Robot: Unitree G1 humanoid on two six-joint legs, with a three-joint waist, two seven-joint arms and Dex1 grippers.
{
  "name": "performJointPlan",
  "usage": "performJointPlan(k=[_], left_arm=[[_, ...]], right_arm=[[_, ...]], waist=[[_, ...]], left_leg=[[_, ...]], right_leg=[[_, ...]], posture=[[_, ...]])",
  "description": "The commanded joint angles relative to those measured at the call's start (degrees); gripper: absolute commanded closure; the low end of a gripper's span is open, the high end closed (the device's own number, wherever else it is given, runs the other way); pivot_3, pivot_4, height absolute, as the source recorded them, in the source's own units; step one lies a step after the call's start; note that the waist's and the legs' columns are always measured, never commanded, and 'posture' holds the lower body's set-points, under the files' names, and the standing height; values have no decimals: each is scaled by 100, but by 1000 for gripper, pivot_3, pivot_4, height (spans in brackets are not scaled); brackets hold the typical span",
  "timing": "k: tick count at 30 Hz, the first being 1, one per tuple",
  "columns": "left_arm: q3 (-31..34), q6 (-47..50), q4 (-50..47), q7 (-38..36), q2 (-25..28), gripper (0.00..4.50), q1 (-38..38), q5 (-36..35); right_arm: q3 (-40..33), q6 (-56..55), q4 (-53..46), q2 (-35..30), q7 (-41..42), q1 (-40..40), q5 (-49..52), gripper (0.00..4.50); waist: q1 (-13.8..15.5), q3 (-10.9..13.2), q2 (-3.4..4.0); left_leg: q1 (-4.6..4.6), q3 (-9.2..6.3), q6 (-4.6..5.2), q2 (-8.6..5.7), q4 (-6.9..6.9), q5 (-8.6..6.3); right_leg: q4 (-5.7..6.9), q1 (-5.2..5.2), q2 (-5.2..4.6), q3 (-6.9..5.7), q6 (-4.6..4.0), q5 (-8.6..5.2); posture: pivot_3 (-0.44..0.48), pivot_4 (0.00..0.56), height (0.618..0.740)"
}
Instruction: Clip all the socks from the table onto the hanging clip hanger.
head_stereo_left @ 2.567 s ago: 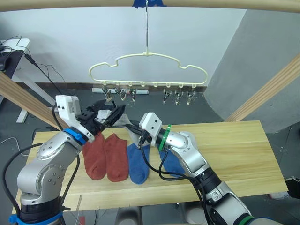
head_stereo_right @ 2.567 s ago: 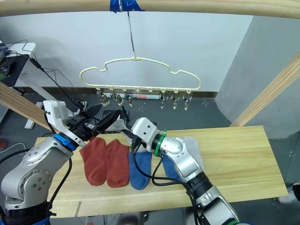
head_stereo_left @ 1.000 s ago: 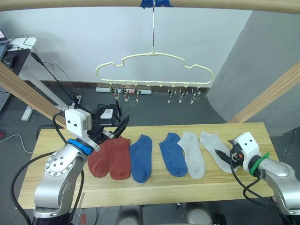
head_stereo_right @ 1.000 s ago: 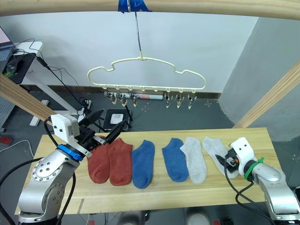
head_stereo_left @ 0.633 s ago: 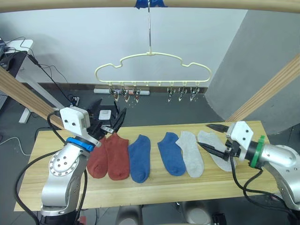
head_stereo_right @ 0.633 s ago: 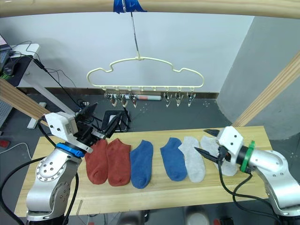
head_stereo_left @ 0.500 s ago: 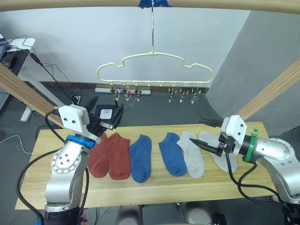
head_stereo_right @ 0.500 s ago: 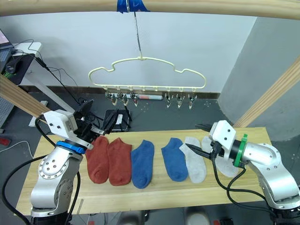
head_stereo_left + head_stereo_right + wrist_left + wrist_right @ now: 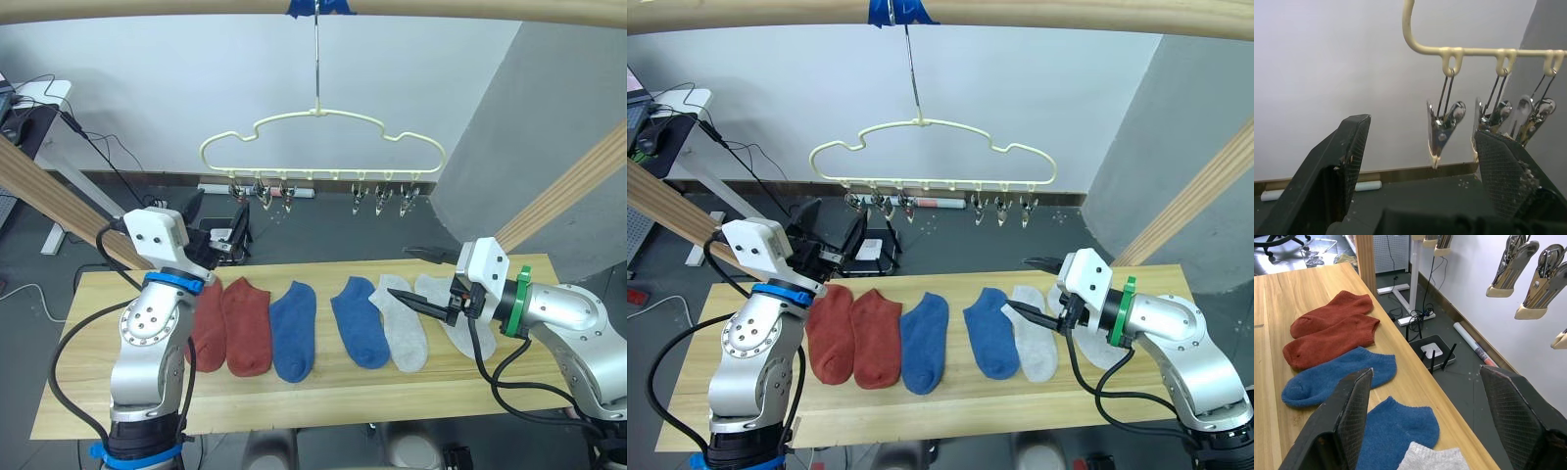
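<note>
Six socks lie in a row on the table (image 9: pixel 490 382): two rust-red socks (image 9: pixel 227 321), two blue (image 9: pixel 292 330) (image 9: pixel 359 320) and two light grey (image 9: pixel 402 321) (image 9: pixel 453 315). The cream clip hanger (image 9: pixel 321 137) hangs from the top pole, and its metal clips (image 9: pixel 260 192) hold nothing. My left gripper (image 9: pixel 216 223) is open and empty above the table's back left edge. It points at the hanger's leftmost clips (image 9: pixel 1442 125). My right gripper (image 9: pixel 402 274) stands open and empty high above the inner grey sock, pointing left along the row.
A round wooden pole frame surrounds the table: a top beam (image 9: pixel 470 10) and slanted poles at left (image 9: pixel 54 201) and right (image 9: pixel 563 191). On the floor behind the table sit a black device (image 9: pixel 1432 352) and cables. A white desk (image 9: pixel 39 93) stands far left.
My right gripper has swung from the table's middle rightward to above the grey socks. My left gripper has turned toward the hanger's left clips. The outer grey sock now lies at the row's right end; the other socks lie unmoved.
</note>
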Motion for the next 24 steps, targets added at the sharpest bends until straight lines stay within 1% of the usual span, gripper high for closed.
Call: performJointPlan(k=[1, 11, 20, 23, 24], left_arm=[[-54, -186, -1, 93, -75, 740, -138, 98], [-212, -443, 389, 328, -355, 740, -522, 321], [-247, -572, 553, 413, -467, 740, -631, 415], [-243, -602, 607, 386, -473, 1264, -685, 403], [-249, -618, 623, 360, -469, 1527, -699, 390]], right_arm=[[-26, -58, -199, 8, 104, 13, 236, 847], [-3, 440, -488, -61, 30, -395, 678, 847], [-3, 789, -553, -70, -115, -682, 855, 847], [1, 868, -570, -64, -152, -751, 883, 847], [-1, 894, -579, -61, -170, -767, 898, 847]], waist=[[-2, 0, 0], [-17, 2, -3], [-54, 3, -5], [-56, 3, -5], [-56, 3, -5]], left_leg=[[0, 0, 0, 0, 0, 0], [-1, -2, 0, 0, 1, 0], [-2, 0, 0, 0, 1, 0], [-2, 0, 0, 0, 1, 0], [-2, -1, 0, 0, 1, 0]], right_leg=[[0, 0, 0, -1, 0, 0], [1, 0, 1, -2, 0, 0], [-1, 0, 0, -1, 0, 0], [-1, 0, 0, -1, 0, 0], [-1, 0, 0, -1, 0, 0]], posture=[[-217, 336, 740], [-228, 336, 740], [-235, 338, 740], [-235, 335, 740], [-236, 333, 740]])
